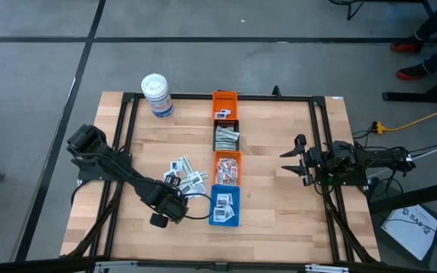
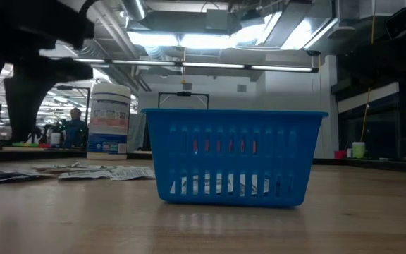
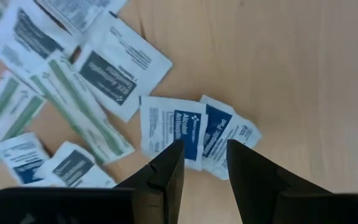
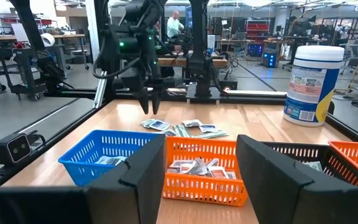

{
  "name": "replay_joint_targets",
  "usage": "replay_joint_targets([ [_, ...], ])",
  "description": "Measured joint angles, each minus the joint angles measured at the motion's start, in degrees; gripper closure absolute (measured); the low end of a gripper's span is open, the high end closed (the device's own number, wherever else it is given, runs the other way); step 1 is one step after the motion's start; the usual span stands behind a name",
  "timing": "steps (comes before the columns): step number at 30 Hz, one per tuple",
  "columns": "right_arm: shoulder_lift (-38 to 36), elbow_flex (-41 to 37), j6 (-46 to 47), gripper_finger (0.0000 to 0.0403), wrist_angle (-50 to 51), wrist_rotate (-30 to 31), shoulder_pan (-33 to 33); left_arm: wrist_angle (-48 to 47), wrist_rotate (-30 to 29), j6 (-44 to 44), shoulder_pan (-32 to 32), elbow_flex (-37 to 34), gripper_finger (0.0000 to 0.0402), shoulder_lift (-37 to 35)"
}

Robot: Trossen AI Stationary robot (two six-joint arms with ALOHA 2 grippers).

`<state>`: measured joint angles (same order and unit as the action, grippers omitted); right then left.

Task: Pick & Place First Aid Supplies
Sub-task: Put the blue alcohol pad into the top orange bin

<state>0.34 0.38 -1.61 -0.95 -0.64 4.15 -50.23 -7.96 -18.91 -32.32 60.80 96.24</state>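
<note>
Wooden slat bench (image 1: 279, 205) carries a row of four small rectangular mesh bins down its middle: orange bin (image 1: 224, 101) at the far end, then black bin (image 1: 226, 136), second orange bin (image 1: 227, 167), and blue bin (image 1: 224, 205) nearest the front edge. First aid supplies: loose pile of small flat white packets and pale green strips (image 1: 186, 174) lies on the bench just left of the second orange bin; more packets sit inside the bins. White cylindrical tub with blue label (image 1: 158, 96) stands upright near the far left corner, apart from the pile. Left gripper (image 1: 174, 199) hangs low over the front edge of the pile, left of the blue bin; fingers spread, nothing between them. In the left wrist view the two dark fingertips (image 3: 168, 163) straddle two overlapping white-and-blue alcohol pad packets (image 3: 194, 132) lying flat on the wood; contact with the packets cannot be told. Right gripper (image 1: 293, 161) waits at the right side of the bench, well apart from the bins, fingers spread and empty, pointing toward the bin row.
</note>
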Motion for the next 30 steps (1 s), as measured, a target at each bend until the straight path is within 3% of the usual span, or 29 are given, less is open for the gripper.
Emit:
replay_joint_targets([
  [30,0.00,0.02,0.00,0.0208,0.02,0.00,0.01,12.42,-1.29,0.15,0.18,-9.56,0.0293,0.08],
])
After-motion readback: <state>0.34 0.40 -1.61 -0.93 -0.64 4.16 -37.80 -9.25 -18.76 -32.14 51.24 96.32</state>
